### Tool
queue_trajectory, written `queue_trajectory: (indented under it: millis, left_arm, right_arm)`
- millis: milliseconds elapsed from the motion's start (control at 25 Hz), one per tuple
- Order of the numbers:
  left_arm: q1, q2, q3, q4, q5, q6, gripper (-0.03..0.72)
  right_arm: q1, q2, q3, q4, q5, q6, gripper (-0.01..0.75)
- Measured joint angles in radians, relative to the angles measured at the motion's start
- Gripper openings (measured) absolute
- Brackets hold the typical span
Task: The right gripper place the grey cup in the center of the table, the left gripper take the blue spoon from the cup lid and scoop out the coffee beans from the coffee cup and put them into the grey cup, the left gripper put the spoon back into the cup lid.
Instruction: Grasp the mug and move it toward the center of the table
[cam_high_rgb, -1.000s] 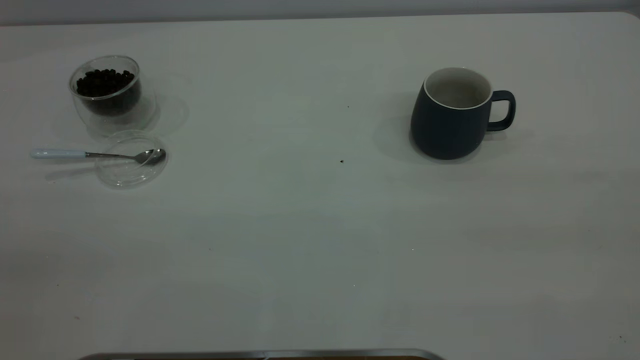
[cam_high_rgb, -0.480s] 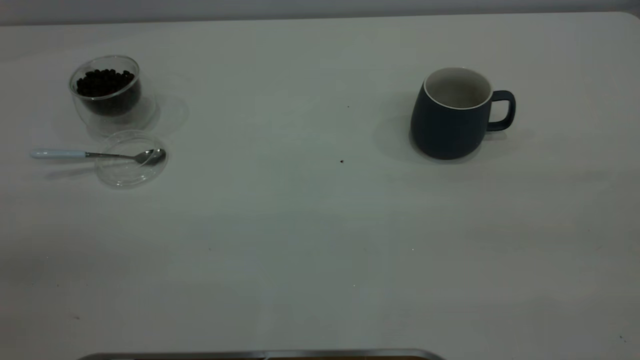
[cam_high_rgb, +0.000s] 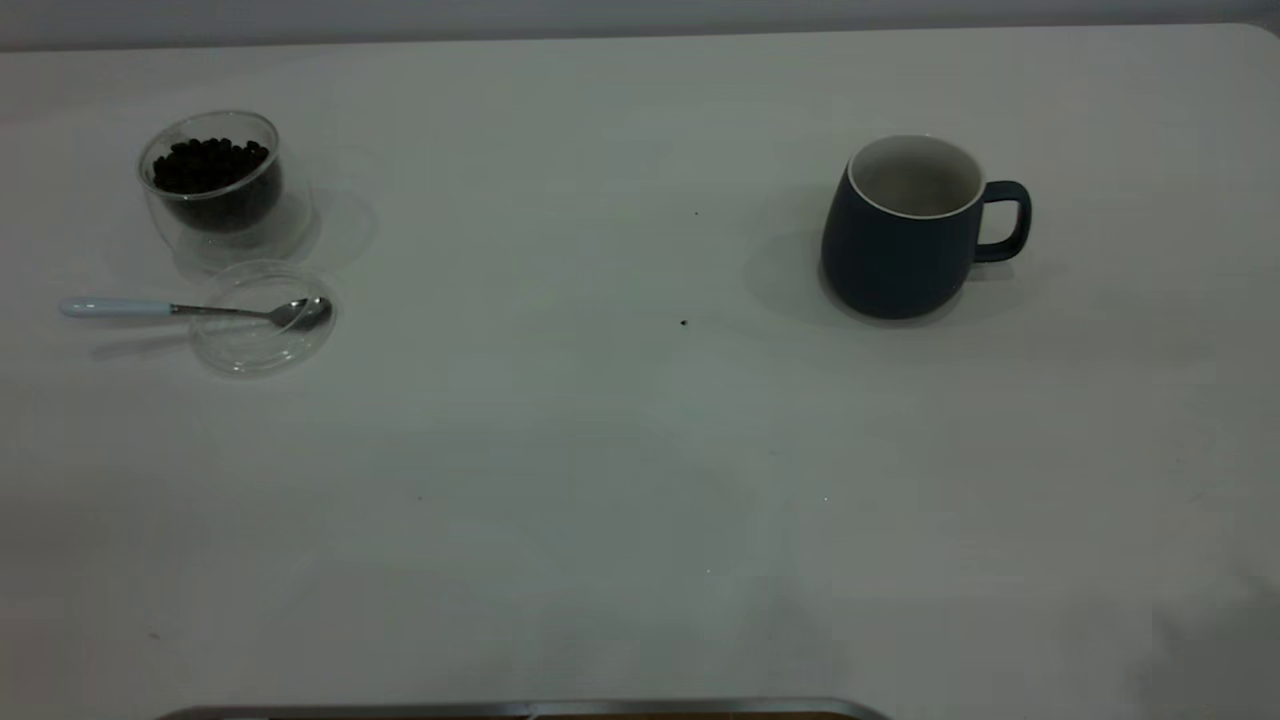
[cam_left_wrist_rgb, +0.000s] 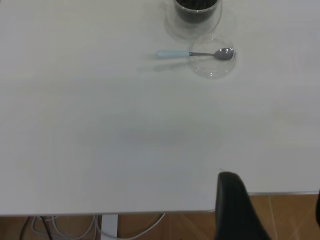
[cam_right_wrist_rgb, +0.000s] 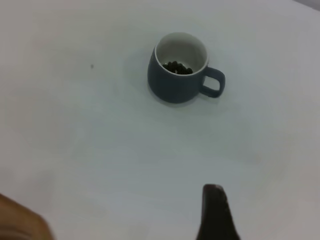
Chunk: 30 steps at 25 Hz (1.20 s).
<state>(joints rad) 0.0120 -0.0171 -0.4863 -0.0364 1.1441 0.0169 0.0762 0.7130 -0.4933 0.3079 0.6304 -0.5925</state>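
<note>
Showing only one dark finger (cam_left_wrist_rgb: 235, 210) and a sliver of the other on the left gripper and one (cam_right_wrist_rgb: 216, 212) finger of the right, the wrist views cut both off; spread cannot be told. Spoon (cam_high_rgb: 190, 310) lies across the lid (cam_high_rgb: 262, 345), beside the glass cup (cam_high_rgb: 215, 190). Mug (cam_high_rgb: 905, 235) stands right of centre, beans (cam_right_wrist_rgb: 178, 67) inside.

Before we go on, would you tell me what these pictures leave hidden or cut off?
- Left gripper: left wrist view, frame edge cuts it; open or shut unclear.
- Right gripper: right wrist view, one finger shows.
- Coffee cup: left wrist view, top cropped.
- Grey cup contents: exterior view, near wall hides its bottom.
</note>
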Motion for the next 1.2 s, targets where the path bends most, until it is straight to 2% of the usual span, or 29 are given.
queue_trajectory:
  millis: [160, 480, 640, 920, 1000, 1200]
  left_arm:
    - [0.000, 0.000, 0.000, 0.000, 0.000, 0.000, 0.454]
    - [0.000, 0.000, 0.000, 0.000, 0.000, 0.000, 0.454]
    - [0.000, 0.000, 0.000, 0.000, 0.000, 0.000, 0.454]
    - [0.000, 0.000, 0.000, 0.000, 0.000, 0.000, 0.454]
    - [0.000, 0.000, 0.000, 0.000, 0.000, 0.000, 0.454]
    - [0.000, 0.000, 0.000, 0.000, 0.000, 0.000, 0.454]
  right_arm:
    - [0.000, 0.287, -0.037, 0.145, -0.124, -0.216, 0.546]
    - [0.000, 0.715, -0.202, 0.312, -0.171, -0.655, 0.546]
    - [0.017, 0.875, -0.279, 0.394, -0.235, -0.936, 0.546]
    - [0.023, 1.164, -0.476, 0.544, -0.209, -1.408, 0.546]
    - [0.023, 1.246, -0.539, 0.557, -0.197, -1.488, 0.546]
    - [0.018, 1.400, -0.666, 0.563, -0.192, -1.497, 0.546]
